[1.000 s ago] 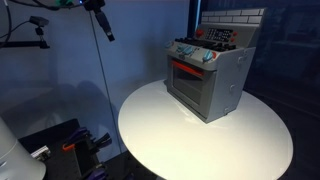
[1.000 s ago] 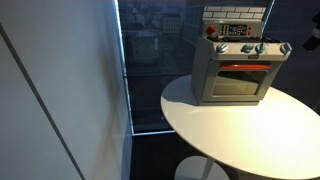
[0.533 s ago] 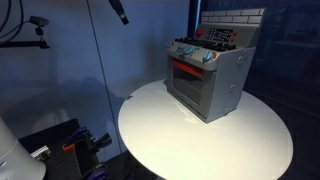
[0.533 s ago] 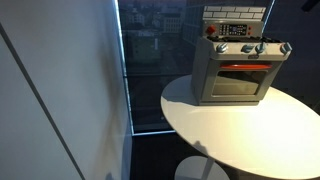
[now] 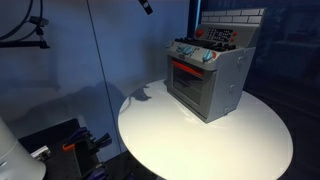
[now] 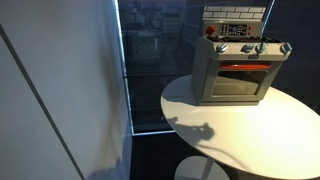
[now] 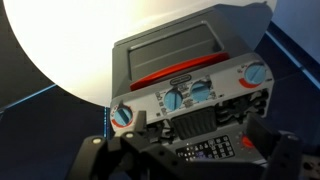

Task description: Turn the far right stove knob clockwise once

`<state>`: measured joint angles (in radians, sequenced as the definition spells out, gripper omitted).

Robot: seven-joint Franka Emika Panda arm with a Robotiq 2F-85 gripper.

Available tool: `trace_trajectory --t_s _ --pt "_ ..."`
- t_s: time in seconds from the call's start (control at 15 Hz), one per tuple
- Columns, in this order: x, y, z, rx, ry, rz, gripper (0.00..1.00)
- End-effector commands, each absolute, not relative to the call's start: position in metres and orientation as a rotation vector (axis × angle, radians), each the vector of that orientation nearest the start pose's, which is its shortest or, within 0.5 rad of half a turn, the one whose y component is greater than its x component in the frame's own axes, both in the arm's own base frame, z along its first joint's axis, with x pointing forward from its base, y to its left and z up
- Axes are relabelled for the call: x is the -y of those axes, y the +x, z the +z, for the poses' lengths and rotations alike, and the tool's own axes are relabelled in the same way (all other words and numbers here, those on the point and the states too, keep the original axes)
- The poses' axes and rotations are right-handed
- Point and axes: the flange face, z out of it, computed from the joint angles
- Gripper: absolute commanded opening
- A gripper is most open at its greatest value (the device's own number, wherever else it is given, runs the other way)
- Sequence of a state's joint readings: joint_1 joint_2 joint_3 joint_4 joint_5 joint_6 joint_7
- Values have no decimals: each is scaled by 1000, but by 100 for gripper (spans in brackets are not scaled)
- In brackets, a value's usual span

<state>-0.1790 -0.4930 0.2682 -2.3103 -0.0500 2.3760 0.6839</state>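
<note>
A grey toy stove (image 5: 207,80) with a red oven handle stands at the back of a round white table (image 5: 220,145); it also shows in the other exterior view (image 6: 238,70). Several blue knobs run along its front. The far right knob (image 6: 283,47) shows in both exterior views (image 5: 210,57) and sits at the left in the wrist view (image 7: 122,115). My gripper (image 5: 146,5) hangs high above and to the side of the stove, barely in frame. In the wrist view my gripper (image 7: 198,142) is open and empty, looking down on the knob row and back panel.
A dark window or glass wall (image 6: 150,60) stands behind the table. A dark stand with cables and an orange part (image 5: 70,145) sits low beside the table. A camera on a mount (image 5: 38,20) hangs at the upper edge.
My gripper has moved steadily across the top of the exterior view toward the stove. Its shadow now falls on the table's edge.
</note>
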Motion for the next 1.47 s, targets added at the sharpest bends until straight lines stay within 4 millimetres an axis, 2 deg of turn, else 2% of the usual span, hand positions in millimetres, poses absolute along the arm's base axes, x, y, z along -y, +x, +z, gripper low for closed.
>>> trace_trajectory --t_s 0.0,0.4,0.73,0.93,1.0,1.4 --pt "-34 471 594 -904 -2869 -927 100" --pt "-1 485 584 -963 -2967 -1002 100" --pt "13 489 576 -904 -3026 -999 100" --pt "15 490 575 -904 -3018 -985 100" --pt "14 485 568 -933 -3017 -966 100" --pt "12 485 568 -926 -3016 -964 100"
